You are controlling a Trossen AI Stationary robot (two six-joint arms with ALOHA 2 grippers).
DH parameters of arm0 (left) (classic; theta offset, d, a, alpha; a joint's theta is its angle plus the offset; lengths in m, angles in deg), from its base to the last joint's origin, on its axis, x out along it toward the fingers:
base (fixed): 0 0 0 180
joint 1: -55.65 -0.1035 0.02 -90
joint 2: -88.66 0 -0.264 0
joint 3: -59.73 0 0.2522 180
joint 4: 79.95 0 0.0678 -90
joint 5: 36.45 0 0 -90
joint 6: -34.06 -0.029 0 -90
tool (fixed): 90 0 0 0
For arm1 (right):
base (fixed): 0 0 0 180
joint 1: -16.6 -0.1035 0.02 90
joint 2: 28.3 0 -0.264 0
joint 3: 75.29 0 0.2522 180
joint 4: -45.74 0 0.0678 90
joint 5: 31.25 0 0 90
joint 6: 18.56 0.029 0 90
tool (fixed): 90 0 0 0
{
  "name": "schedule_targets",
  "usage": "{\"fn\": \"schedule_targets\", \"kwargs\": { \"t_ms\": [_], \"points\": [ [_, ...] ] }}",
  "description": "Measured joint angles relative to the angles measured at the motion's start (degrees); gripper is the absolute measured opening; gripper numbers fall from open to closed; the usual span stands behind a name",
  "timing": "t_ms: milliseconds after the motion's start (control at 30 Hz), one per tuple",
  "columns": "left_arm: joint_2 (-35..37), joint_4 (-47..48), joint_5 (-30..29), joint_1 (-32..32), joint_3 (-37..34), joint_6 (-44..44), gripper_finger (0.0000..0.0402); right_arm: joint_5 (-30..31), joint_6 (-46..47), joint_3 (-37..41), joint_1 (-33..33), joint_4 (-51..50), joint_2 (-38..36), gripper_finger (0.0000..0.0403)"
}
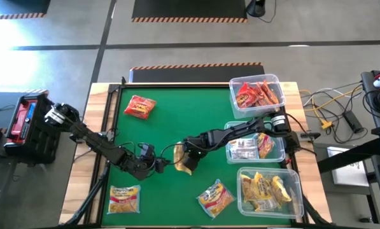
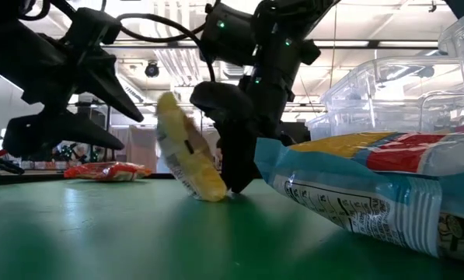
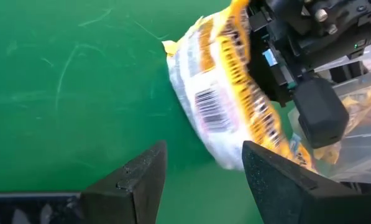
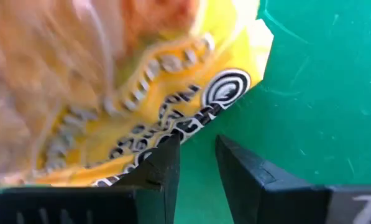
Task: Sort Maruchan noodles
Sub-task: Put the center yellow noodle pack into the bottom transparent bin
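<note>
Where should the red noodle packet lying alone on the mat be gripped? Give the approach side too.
Probably one outer edge, coming from straight above: the red packet lies flat and alone on the green mat, so a top-down pinch suits the fingers best.

Glossy crinkled plastic noodle packet (image 3: 225,99) on matt green table cover (image 3: 67,93).

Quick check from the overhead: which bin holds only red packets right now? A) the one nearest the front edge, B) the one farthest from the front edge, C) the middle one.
B: in the high view the farthest bin holds the red packets, while the nearest bin holds yellow ones.
</note>
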Motion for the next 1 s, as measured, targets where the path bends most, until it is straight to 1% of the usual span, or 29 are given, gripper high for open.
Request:
{"fn": "schedule_targets", "kwargs": {
  "t_ms": [100,300,433,633,767,900,1000],
  "points": [
    [-1.37,-2.46,-0.11,-0.2,-0.1,-0.01,0.0194,0.1,0.0,0.02,-0.02,0.22,0.0,0.0098],
    [-1.98,-2.58,-0.13,-0.51,0.25,-0.17,0.0194,0.14,-0.05,0.02,0.0,0.4,0.13,0.0098],
    [-1.98,-2.74,-0.11,-1.02,0.27,-2.15,0.0195,0.24,-0.05,0.02,-0.02,0.58,0.39,0.0098],
    [-1.98,-2.74,-0.09,-2.73,0.27,-5.75,0.0212,0.4,0.13,-0.02,-0.02,1.23,0.96,0.0098],
    [-1.99,-2.37,-0.07,-3.4,0.29,-6.41,0.0226,0.41,0.19,-0.03,-0.02,1.35,1.07,0.0098],
    [-4.58,-3.0,0.04,-4.39,0.43,-7.45,0.0235,0.56,0.22,-0.02,-0.02,2.83,1.18,0.0098],
    [-7.95,-7.22,0.58,-5.26,0.43,-7.23,0.0239,0.62,0.41,-0.02,0.0,4.14,1.26,0.0098]
  ]
}}
